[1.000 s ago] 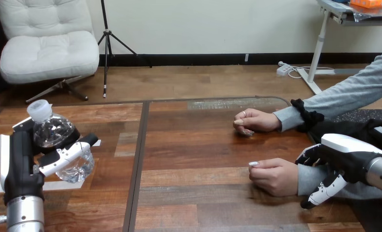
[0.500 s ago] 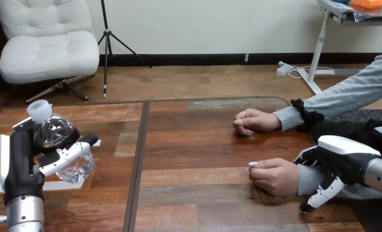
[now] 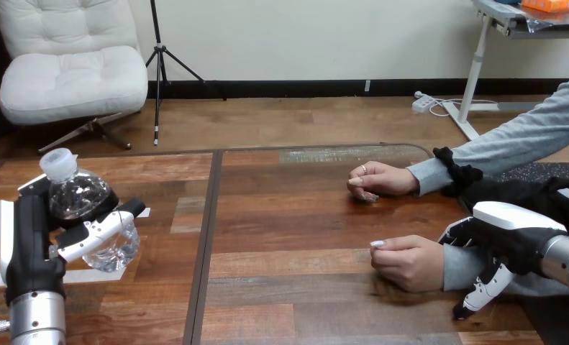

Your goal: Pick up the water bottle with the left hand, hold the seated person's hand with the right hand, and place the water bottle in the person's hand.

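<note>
Left hand grips water bottle; right hand over person's sleeve.

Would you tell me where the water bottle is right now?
In the head view, the bottle is at the far left, held by the left hand with curled fingers.

No text, label, number or sign could be read. The water bottle showed clear plastic and a white cap with no legible print, and the desk carried wood grain with white tape marks at the left.
</note>
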Controlling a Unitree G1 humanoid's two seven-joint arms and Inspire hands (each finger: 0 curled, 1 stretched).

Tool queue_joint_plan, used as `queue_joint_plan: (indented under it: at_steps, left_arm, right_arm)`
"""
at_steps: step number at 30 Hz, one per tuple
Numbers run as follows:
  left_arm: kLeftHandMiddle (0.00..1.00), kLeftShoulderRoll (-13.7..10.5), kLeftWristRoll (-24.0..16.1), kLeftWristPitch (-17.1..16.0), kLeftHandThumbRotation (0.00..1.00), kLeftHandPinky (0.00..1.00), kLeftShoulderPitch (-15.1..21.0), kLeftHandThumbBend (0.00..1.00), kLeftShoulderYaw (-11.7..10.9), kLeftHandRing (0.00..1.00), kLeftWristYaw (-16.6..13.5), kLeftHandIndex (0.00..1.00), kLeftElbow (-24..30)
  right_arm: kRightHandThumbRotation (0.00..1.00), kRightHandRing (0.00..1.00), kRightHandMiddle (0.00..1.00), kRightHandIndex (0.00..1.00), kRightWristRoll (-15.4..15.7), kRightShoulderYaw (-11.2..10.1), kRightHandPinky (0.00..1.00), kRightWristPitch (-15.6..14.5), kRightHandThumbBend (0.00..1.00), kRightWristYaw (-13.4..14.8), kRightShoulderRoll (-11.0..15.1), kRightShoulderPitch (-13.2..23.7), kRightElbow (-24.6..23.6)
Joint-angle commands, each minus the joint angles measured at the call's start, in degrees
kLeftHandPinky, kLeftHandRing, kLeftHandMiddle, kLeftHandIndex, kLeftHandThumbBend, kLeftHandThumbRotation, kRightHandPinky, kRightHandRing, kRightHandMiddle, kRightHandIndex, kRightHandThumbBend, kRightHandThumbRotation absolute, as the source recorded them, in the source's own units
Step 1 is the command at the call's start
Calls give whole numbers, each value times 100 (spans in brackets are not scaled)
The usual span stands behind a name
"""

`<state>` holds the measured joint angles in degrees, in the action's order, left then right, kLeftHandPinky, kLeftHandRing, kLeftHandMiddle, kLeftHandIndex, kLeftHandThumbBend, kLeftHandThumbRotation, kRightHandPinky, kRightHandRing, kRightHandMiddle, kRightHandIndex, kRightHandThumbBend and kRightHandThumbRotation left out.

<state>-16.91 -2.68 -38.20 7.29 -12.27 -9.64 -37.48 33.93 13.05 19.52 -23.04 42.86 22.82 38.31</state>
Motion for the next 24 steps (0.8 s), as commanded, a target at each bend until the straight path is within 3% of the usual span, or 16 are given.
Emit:
queue_joint_plan:
  at_steps: [1,12,24]
  left_arm:
    - [35,-21,15,-248,0,25,328,74,-62,30,-42,37,328]
    - [35,-26,36,-213,0,25,307,74,-72,30,-34,37,396]
    - [34,-16,133,-350,0,25,339,72,-83,30,47,37,347]
  right_arm:
    - [6,71,73,70,-151,-57,59,67,100,95,15,349,-222]
    - [0,65,69,67,-393,-86,58,66,95,23,-4,329,-211]
    - [0,60,65,63,-410,-89,56,6,90,77,-17,320,-245]
